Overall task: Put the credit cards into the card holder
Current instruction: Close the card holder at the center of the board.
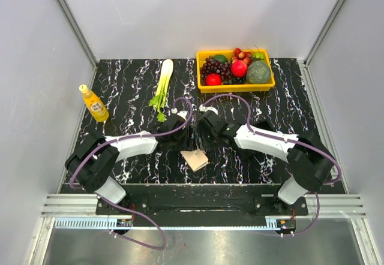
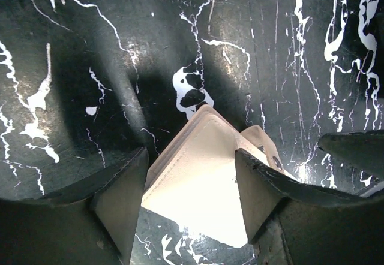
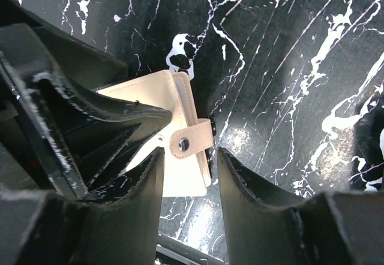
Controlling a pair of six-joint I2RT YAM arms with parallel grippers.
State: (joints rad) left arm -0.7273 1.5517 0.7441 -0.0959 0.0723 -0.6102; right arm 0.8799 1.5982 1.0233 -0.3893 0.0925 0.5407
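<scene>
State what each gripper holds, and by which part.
The left gripper straddles the closed card holder across its flat body; contact cannot be told. The right gripper brackets its clasp tab, apparently not gripping.

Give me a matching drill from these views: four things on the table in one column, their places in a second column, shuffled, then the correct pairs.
Things:
1. card holder
2. yellow bottle
3. celery stalk
4. fruit tray

Places:
A. far right of the table
B. far side, left of the tray
C. near edge, between the two grippers
D. left edge of the table

Pairs: 1-C, 2-D, 3-B, 4-A
</scene>
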